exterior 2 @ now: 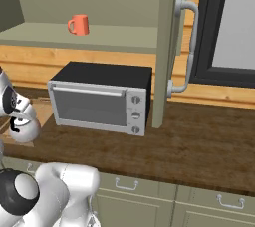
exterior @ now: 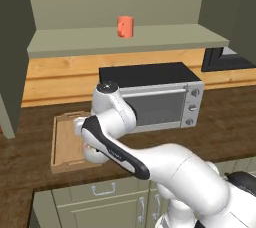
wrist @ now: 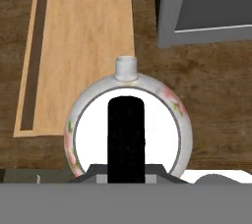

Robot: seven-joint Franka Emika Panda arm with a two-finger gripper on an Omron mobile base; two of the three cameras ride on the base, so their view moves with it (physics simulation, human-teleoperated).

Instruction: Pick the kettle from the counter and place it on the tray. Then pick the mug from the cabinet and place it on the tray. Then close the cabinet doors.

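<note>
Gripper (wrist: pixel 126 169) clamped on kettle (wrist: pixel 162 134) handle, beside tray (wrist: pixel 83 46).

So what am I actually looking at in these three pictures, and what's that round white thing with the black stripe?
It's a simulated kitchen with a white robot arm on a driving base. Two pictures come from cameras on the base, behind the arm to its left and right. The third comes from a camera on the hand, looking along the gripper.

On the dark wood counter stand a toaster oven and a light-wood tray. An orange mug sits on the shelf of the open wall cabinet.

The round white thing is a kettle seen from above; the black stripe is its handle. The gripper is shut on that handle, holding the kettle just beside the tray, not over it.
</note>
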